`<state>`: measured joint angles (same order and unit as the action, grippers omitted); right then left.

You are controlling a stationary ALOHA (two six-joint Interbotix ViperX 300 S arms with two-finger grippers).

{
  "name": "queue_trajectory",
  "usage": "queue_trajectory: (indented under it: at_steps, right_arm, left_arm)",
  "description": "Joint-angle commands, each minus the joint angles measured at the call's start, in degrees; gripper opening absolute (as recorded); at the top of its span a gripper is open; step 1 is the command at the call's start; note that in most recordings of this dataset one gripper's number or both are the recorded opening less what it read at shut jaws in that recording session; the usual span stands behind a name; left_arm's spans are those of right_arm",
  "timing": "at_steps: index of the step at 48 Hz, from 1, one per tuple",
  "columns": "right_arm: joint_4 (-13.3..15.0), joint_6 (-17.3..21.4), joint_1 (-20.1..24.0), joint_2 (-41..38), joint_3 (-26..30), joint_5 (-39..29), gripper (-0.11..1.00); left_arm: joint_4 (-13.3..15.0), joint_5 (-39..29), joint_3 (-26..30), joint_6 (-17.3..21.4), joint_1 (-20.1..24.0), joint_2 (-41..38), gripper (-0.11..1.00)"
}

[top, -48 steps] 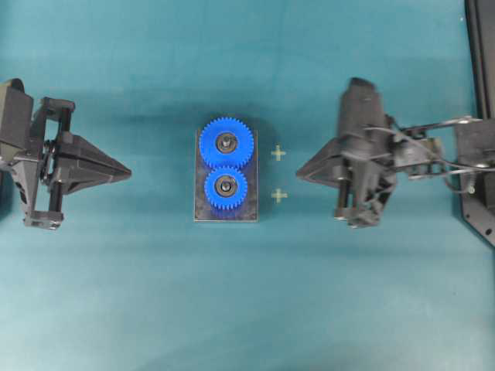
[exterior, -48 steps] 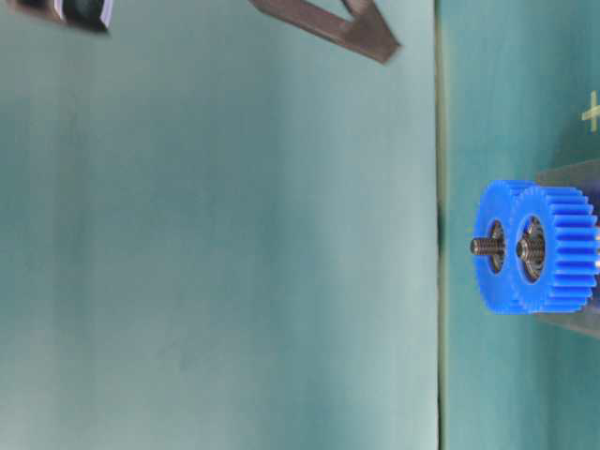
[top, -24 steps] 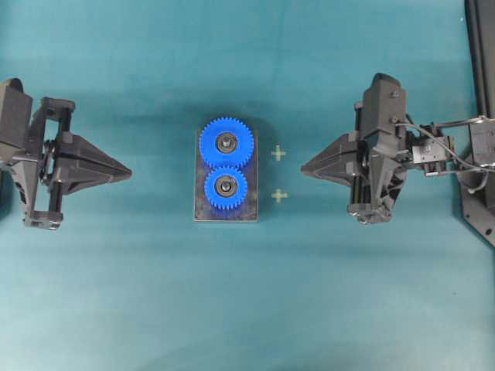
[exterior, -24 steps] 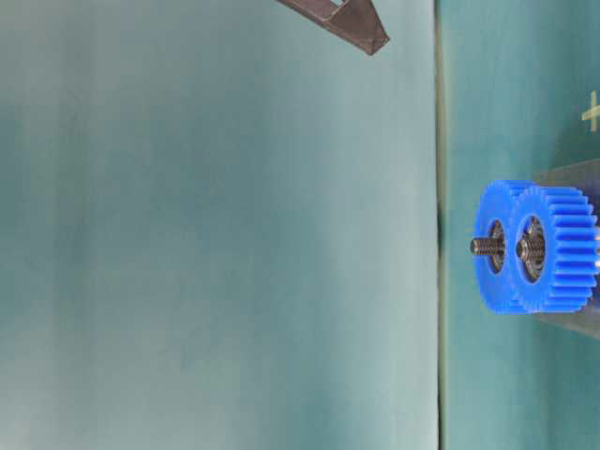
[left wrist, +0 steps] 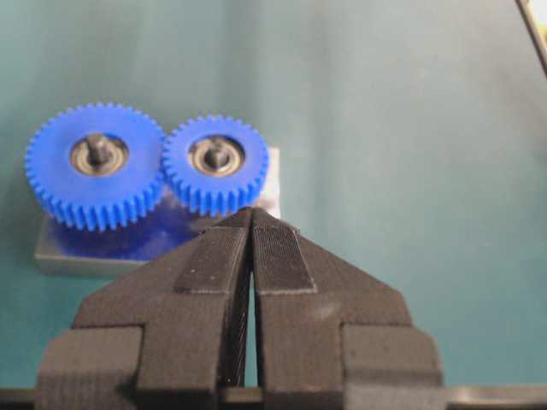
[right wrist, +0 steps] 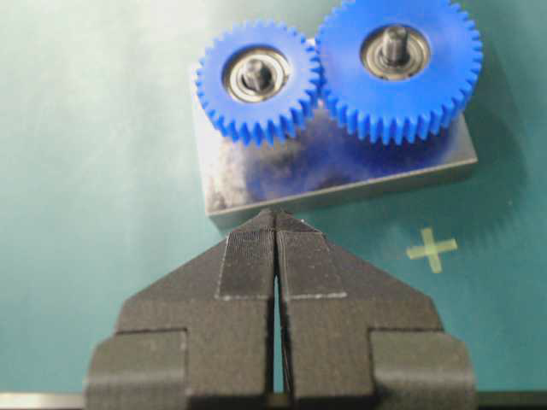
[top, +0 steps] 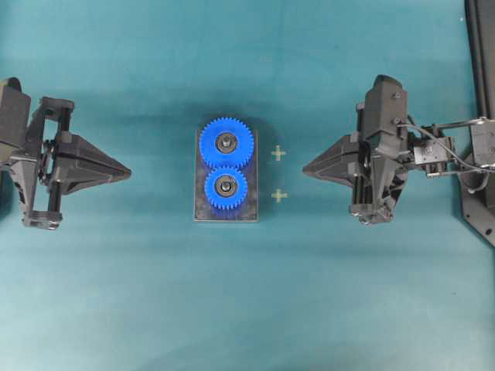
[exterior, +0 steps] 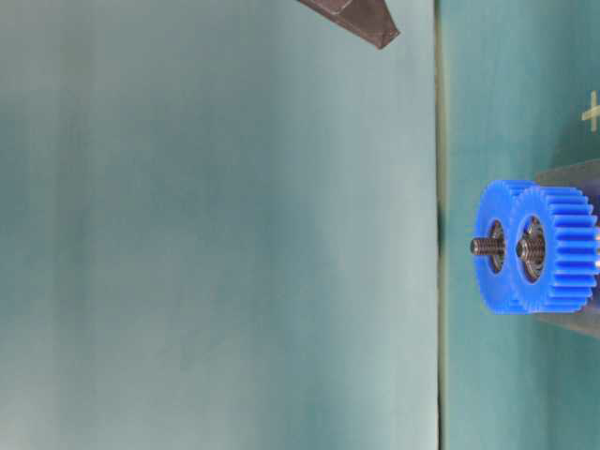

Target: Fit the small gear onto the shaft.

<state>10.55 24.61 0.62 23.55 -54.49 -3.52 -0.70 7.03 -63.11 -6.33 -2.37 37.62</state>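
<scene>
Small bright blue plastic toothed gear (top: pixel 226 186) with dark round hub sits flat on the dark rectangular metal plate (top: pixel 250 202), its hub around the silvery metal shaft (right wrist: pixel 257 73). Teeth mesh with the larger blue gear (top: pixel 226 144) beside it on the same plate. From the side view both gears (exterior: pixel 553 248) look level with each other, so the fit reads as seated; judged from these views, the task looks done or nearly so.

Left gripper (top: pixel 126 171): jaws together, nothing held, well apart from the plate on the left. Right gripper (top: pixel 306 167): jaws together, empty, well apart on the right, pointing toward the gears.

Step in hand, as I read it: clear away and check. To do it well, keep both arms off the plate and move off along the line of approach so nothing brushes the teeth. If the gear proves high on the shaft, press squarely on the hub with closed jaws, not on the rim, to avoid tilting it against its neighbour.

Writing: none readable. Only two pale cross marks (top: pixel 278 154) on the teal table (top: pixel 116 294) beside the plate; no brand or label seen.
</scene>
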Motion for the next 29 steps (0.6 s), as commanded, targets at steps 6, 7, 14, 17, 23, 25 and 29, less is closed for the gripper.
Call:
queue_trajectory:
  at_steps: [6, 7, 14, 17, 23, 25, 29]
  right_arm:
    - [0.1, -0.2, -0.1, 0.8, 0.4, 0.8, -0.01]
    - [0.1, -0.2, -0.1, 0.8, 0.4, 0.8, -0.01]
    - [0.1, -0.2, -0.1, 0.8, 0.4, 0.9, -0.01]
    - [0.1, -0.2, -0.1, 0.8, 0.4, 1.0, -0.01]
    - [0.1, -0.2, -0.1, 0.8, 0.2, 1.3, -0.01]
    - [0.1, -0.2, -0.1, 0.8, 0.0, 1.4, -0.01]
    - [0.1, -0.2, -0.1, 0.8, -0.1, 1.8, -0.01]
  left_arm:
    - [-0.1, 0.5, 0.5, 0.2, -0.2, 0.1, 0.0]
    - [-0.1, 0.4, 0.4, 0.3, -0.2, 0.1, 0.0]
    - [-0.1, 0.5, -0.2, 0.1, -0.2, 0.2, 0.0]
    - [-0.1, 0.4, -0.2, 0.2, -0.2, 0.2, 0.0]
    - [-0.1, 0.4, -0.2, 0.2, -0.2, 0.4, 0.0]
    - [-0.1, 0.4, -0.2, 0.2, -0.2, 0.6, 0.0]
    - [-0.1, 0.4, -0.2, 0.2, -0.2, 0.8, 0.0]
